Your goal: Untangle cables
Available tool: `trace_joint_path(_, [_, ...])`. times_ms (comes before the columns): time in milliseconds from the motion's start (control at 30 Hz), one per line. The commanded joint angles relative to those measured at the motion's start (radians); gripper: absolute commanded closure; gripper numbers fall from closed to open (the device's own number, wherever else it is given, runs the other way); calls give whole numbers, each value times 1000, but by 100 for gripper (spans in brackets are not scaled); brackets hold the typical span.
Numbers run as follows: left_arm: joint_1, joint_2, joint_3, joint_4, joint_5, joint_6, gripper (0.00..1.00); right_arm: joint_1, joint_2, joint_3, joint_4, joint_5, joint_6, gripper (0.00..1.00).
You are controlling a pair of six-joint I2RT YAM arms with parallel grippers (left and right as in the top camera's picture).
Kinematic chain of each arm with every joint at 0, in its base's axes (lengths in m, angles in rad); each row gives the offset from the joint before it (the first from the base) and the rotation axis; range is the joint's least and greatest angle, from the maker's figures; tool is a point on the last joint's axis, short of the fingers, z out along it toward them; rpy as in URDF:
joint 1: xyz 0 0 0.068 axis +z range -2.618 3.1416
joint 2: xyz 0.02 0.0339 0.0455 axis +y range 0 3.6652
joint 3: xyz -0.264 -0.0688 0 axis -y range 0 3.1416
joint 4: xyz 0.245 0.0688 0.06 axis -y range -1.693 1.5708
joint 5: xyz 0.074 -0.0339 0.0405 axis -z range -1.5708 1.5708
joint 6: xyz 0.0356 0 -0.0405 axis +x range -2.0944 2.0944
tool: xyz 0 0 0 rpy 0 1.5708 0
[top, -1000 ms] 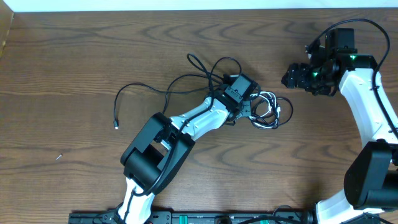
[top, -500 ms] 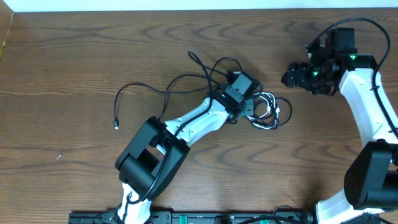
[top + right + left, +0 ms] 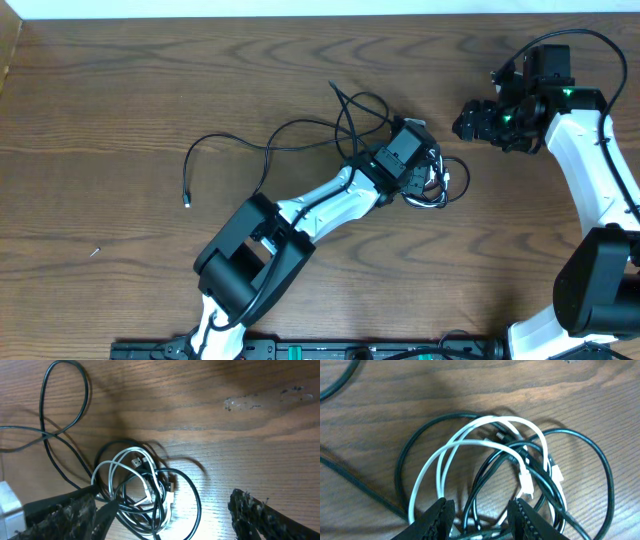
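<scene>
Scene: two arms work over a brown wood-grain bench [image 3: 120, 80], with a knot of cords lying midway between its far and near edges, somewhat toward the right edge.
Black cable [image 3: 609, 477]: the longer cord. It loops several times through the knot, throws two open loops toward the far edge, then trails flat across the bench toward the left edge, where it ends in a small plug [image 3: 186, 201].
White cable [image 3: 526, 484]: the shorter cord, coiled in two or three rings inside the black loops. Strands of both colours cross over and under one another, and a white plug lies near the middle of the coil.
Left end effector [image 3: 481, 512]: reached in from the near edge and set low over the knot. The jaws stand apart, straddling white and black strands without pinching them.
Right end effector [image 3: 466, 125]: near the right edge, just beyond the knot on its far side and clear of both cords. It is released, with the fingers [image 3: 250, 510] spread wide and nothing between them.
</scene>
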Motion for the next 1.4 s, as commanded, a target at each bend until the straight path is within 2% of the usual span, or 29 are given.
trace_joint_path(0, [2, 48, -3, 17, -16, 43, 57, -2, 6, -9, -2, 5, 6, 18])
trace_joint_path(233, [1, 69, -3, 37, -16, 68, 56, -2, 6, -9, -1, 5, 6, 18])
trace_joint_path(600, [-24, 83, -3, 59, -17, 234, 51, -2, 6, -9, 0, 5, 6, 18])
trace_joint_path(900, [-23, 137, -3, 100, -18, 238, 47, -2, 6, -9, -2, 5, 6, 18])
trace_joint_path(1100, [-23, 137, -3, 100, -18, 241, 48, -2, 6, -9, -2, 5, 6, 18])
trace_joint_path(1133, [-23, 137, -3, 99, -18, 241, 54, -2, 6, -9, -3, 5, 6, 18])
trace_joint_path(1233, [-23, 134, -3, 97, -17, 270, 88, -2, 6, -9, -3, 4, 6, 18])
trace_joint_path(1267, [-23, 130, -3, 93, -18, 283, 92, -2, 6, -9, -4, 4, 6, 18])
trace_joint_path(1367, [-20, 91, -3, 75, -17, 290, 93, -2, 6, -9, -4, -3, 7, 18])
